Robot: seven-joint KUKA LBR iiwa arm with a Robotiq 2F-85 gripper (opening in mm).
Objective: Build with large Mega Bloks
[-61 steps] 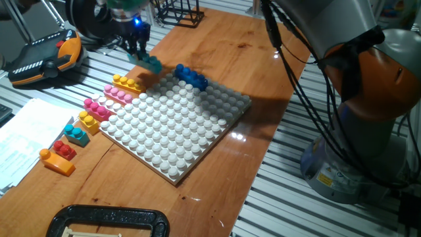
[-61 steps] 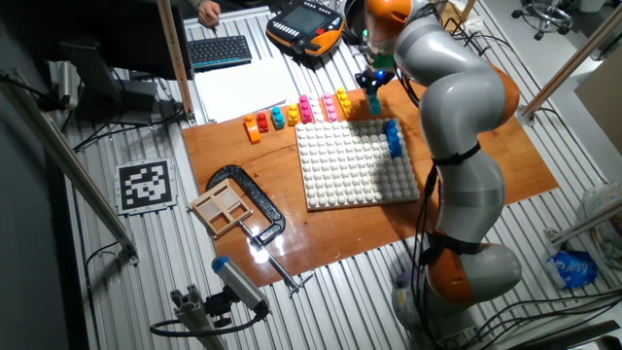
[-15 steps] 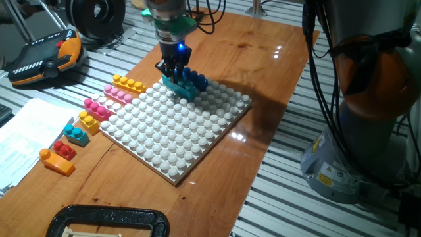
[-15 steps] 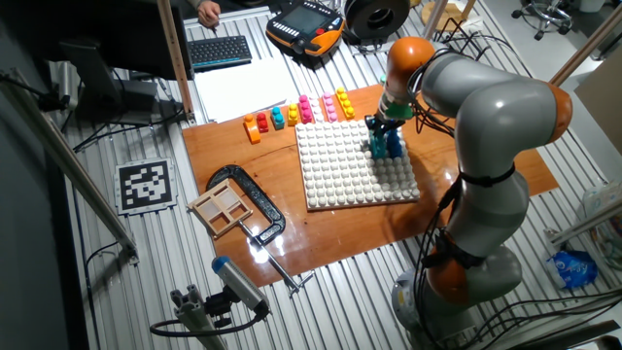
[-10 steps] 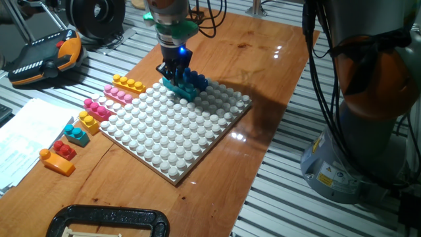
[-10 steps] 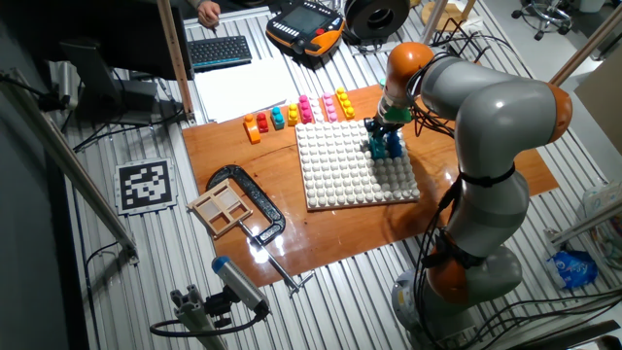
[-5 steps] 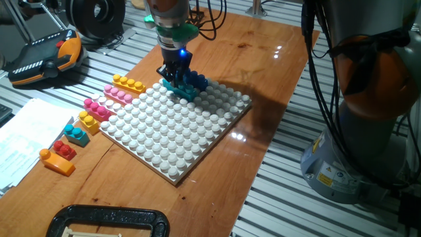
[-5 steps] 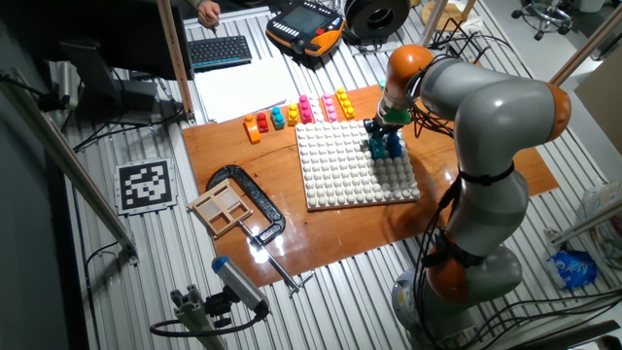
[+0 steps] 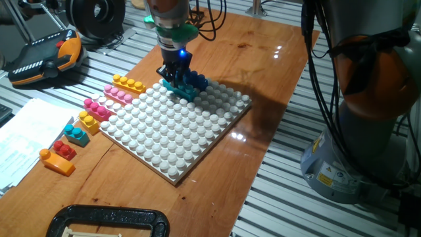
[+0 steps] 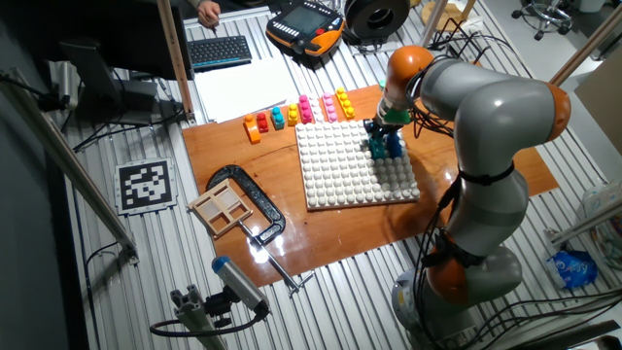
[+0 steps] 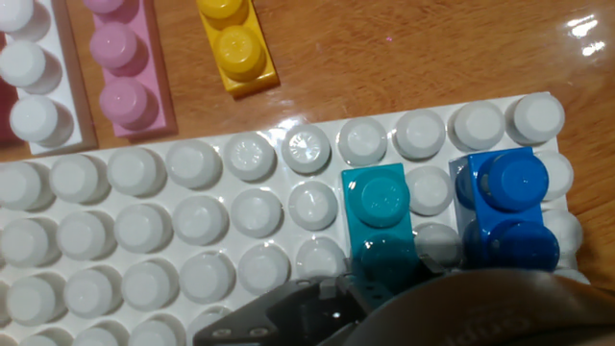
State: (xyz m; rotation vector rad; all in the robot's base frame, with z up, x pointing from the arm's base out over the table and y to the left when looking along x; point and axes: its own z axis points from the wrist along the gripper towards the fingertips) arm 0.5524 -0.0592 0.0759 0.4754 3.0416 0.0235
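My gripper [image 9: 175, 77] is shut on a teal brick [image 9: 181, 89] that sits on the far corner of the white baseplate [image 9: 177, 135], pressed down among its studs. A dark blue brick [image 9: 195, 78] stands on the plate right beside it. In the hand view the teal brick [image 11: 384, 207] lies one stud column left of the dark blue brick [image 11: 507, 207], and its near end is hidden under my hand. Loose bricks lie in a row left of the plate: yellow [image 9: 128, 83], pink [image 9: 119, 95], magenta [image 9: 99, 108], red [image 9: 64, 149] and orange [image 9: 56, 162].
A black clamp [image 9: 112, 220] lies at the table's near edge, with a small wooden box [image 10: 222, 206] by it. Papers [image 9: 26, 135] and a teach pendant [image 9: 41, 58] sit left of the table. The arm's base [image 9: 358, 125] stands at the right.
Six seconds ago I held the teal brick in the air over the loose bricks; it now sits on the plate by the dark blue brick. Over the last second nothing visibly moved.
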